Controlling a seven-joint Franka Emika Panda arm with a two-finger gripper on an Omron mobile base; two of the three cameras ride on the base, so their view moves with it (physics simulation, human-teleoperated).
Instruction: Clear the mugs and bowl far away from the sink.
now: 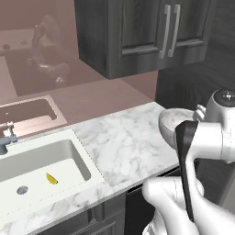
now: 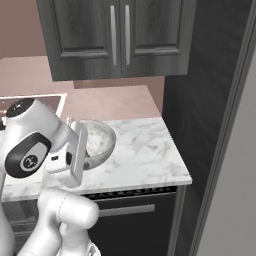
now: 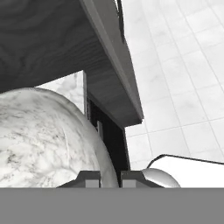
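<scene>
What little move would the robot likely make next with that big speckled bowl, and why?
Probably carry the glossy speckled grey-white bowl further right along the marble counter. The gripper seems pinched on its rim, and the white sink lies to the left.

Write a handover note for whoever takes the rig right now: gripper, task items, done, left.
Gripper: nearly closed, pinching the rim of the bowl.
Bowl: over the marble counter, toward its right end by the tall dark cabinet; I can't tell whether it is lifted or resting.
Sink: at the counter's left end, well apart from the bowl; a small yellow item lies in it.
Done: bowl carried away from the sink.
Left: set down, release, then the mugs, whose whereabouts I can't give.
</scene>
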